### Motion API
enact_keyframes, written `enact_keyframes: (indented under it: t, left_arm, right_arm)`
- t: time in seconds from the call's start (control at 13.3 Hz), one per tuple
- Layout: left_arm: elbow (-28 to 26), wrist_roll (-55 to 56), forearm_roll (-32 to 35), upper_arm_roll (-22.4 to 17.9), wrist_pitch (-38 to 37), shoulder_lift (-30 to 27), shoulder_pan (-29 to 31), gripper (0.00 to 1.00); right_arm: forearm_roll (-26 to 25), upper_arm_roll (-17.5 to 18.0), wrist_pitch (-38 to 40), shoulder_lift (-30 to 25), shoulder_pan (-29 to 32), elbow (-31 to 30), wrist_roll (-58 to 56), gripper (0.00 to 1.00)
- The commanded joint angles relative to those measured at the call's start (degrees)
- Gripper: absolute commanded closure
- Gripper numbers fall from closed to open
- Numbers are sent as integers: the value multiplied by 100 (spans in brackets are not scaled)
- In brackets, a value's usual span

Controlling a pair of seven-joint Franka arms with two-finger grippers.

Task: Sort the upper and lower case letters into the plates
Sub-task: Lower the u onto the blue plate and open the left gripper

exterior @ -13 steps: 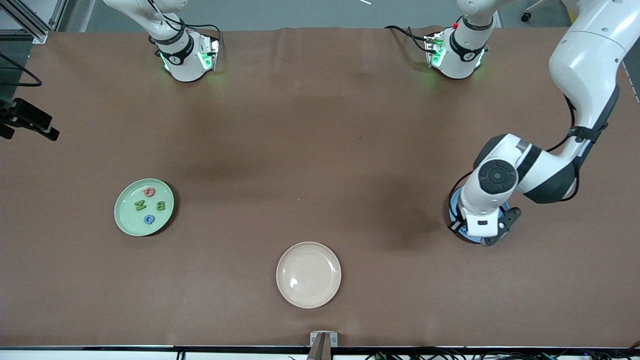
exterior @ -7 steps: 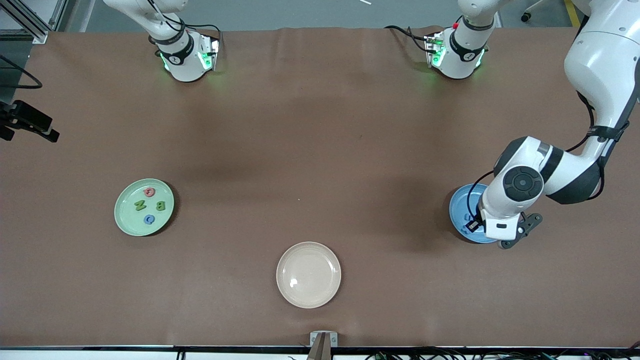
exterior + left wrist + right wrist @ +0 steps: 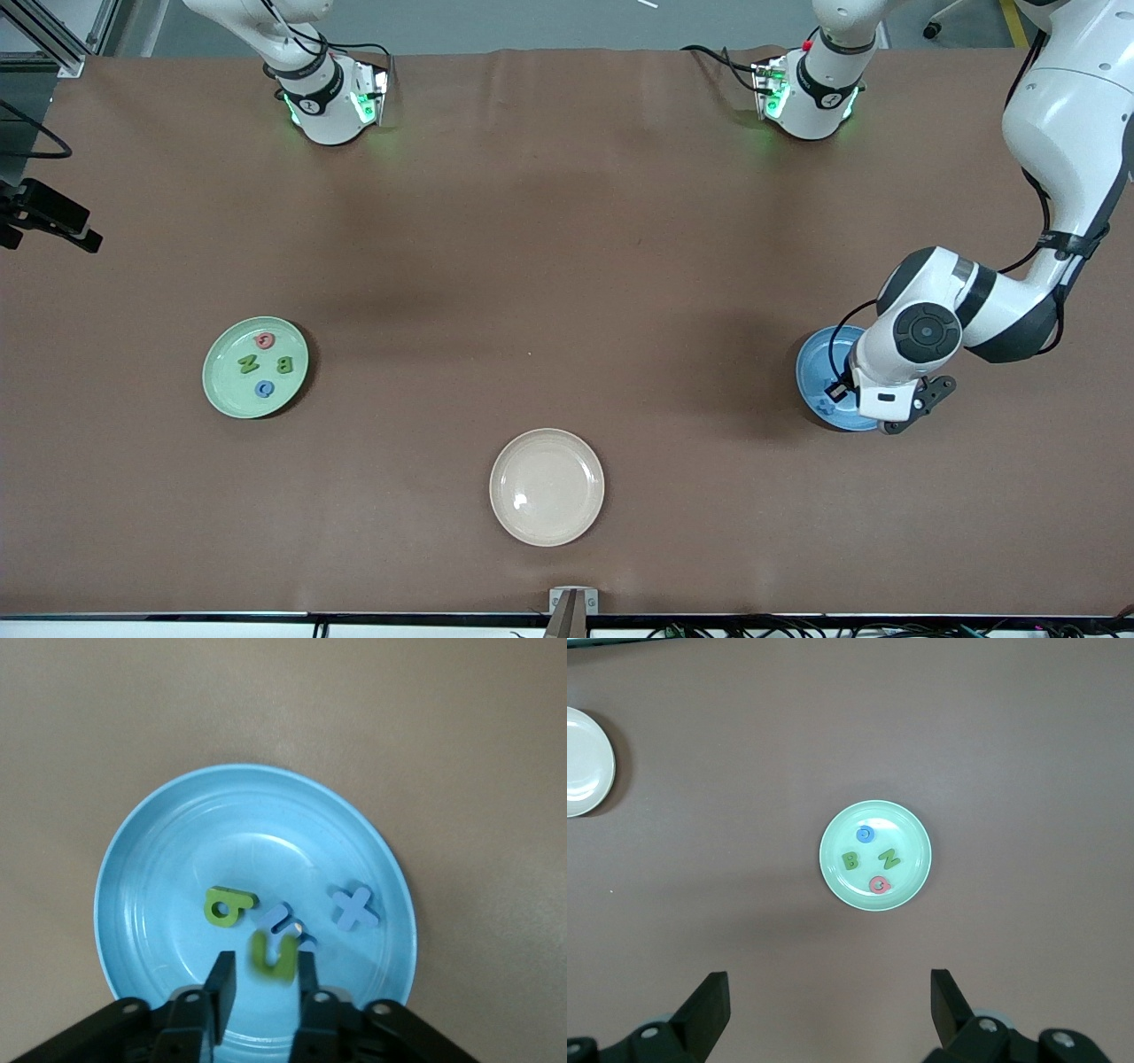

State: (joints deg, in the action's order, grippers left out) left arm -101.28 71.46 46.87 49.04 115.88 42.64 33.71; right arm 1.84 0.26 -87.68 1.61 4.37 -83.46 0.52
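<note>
Showing the left hand (image 3: 264,970) hanging low over the blue plate (image 3: 159,859) at the left arm's end of the surface (image 3: 567,266), fingers (image 3: 221,979) standing slightly apart with a green u-shaped letter (image 3: 273,957) between them, a gap showing on one side. Showing three more letters lying in that plate just ahead of the fingertips: a green one (image 3: 229,906), a blue one (image 3: 282,920) and a blue x (image 3: 355,908). Showing the right hand (image 3: 828,992) waiting high, fingers spread wide, over the pale green plate (image 3: 908,828) carrying a blue letter (image 3: 866,834), a green B (image 3: 850,859), a green N (image 3: 889,858) and a red letter (image 3: 879,884). Showing a cream plate (image 3: 547,486) lying well apart from both hands.
</note>
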Motion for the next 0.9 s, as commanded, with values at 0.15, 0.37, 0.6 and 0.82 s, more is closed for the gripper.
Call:
enact_keyframes:
  t: [0.15,0.37,0.6,0.82]
  left_arm:
    - [29,-106,-99,132,-74,-308,-4,0]
    - [572,-570,-99,561,-485,-370,-22,0]
    - [1223,-1211,-90,835,-1066,-370,-31,0]
    - [1585,-1958,-72,870,-1278,-440,-48,0]
  right_arm:
    - [-61,79,76,32,73,119,36,0]
    - [-79,96,76,14,46,128,36,0]
    - [-70,105,85,14,46,128,36,0]
    - [-88,97,85,6,55,137,36,0]
